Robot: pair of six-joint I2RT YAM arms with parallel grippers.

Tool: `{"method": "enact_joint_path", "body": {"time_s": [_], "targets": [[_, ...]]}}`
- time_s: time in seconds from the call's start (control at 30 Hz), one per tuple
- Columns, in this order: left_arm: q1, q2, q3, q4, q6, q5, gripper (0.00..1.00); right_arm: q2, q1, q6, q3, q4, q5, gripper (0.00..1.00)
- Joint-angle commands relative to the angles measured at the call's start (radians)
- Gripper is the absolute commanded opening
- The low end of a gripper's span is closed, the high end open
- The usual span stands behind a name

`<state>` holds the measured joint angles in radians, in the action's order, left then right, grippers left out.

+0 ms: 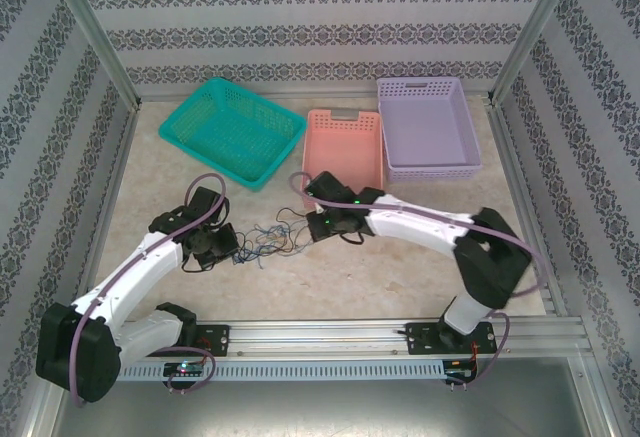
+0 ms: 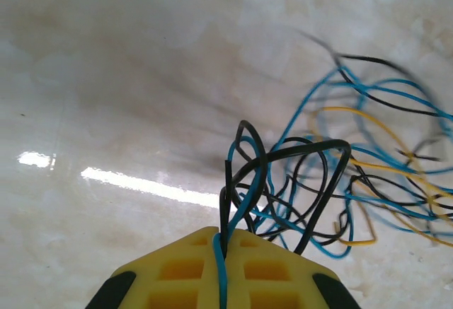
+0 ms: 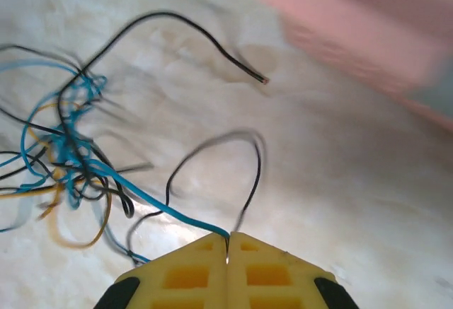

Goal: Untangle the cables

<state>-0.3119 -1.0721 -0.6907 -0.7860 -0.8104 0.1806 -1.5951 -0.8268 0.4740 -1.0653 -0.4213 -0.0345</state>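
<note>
A tangle of thin black, blue and yellowish cables lies on the marble table between my two grippers. In the left wrist view the cables loop in a knot just ahead, and my left gripper is shut on a blue and a black strand. My left gripper sits at the tangle's left end. In the right wrist view the cables bunch at the left, and my right gripper is shut on a blue strand. My right gripper holds the tangle's right end.
Three baskets stand at the back: teal, pink and lavender. The pink basket lies close behind the right gripper. A metal rail runs along the near edge, with patterned walls on the sides.
</note>
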Motion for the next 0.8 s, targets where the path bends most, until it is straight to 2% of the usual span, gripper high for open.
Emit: {"method": "enact_joint_path", "body": {"time_s": [0.0, 0.13, 0.37, 0.57, 0.67, 0.77], "targets": [[0.017, -0.021, -0.044, -0.074, 0.018, -0.079, 0.00, 0.133, 0.068, 0.059, 0.089, -0.068, 0.051, 0.00], [0.020, -0.040, -0.062, -0.067, 0.021, -0.095, 0.00, 0.268, 0.163, 0.088, 0.165, -0.118, 0.047, 0.00], [0.021, -0.074, -0.096, -0.092, 0.020, -0.159, 0.00, 0.459, 0.320, 0.150, 0.198, -0.241, 0.097, 0.00], [0.021, -0.099, -0.106, -0.073, 0.017, -0.157, 0.00, 0.559, 0.466, 0.170, 0.198, -0.293, 0.092, 0.00], [0.022, -0.111, -0.112, -0.057, 0.013, -0.150, 0.00, 0.573, 0.491, 0.158, 0.182, -0.318, 0.089, 0.00], [0.022, -0.127, -0.126, -0.057, 0.022, -0.161, 0.00, 0.599, 0.503, 0.160, 0.155, -0.370, 0.138, 0.00]]}}
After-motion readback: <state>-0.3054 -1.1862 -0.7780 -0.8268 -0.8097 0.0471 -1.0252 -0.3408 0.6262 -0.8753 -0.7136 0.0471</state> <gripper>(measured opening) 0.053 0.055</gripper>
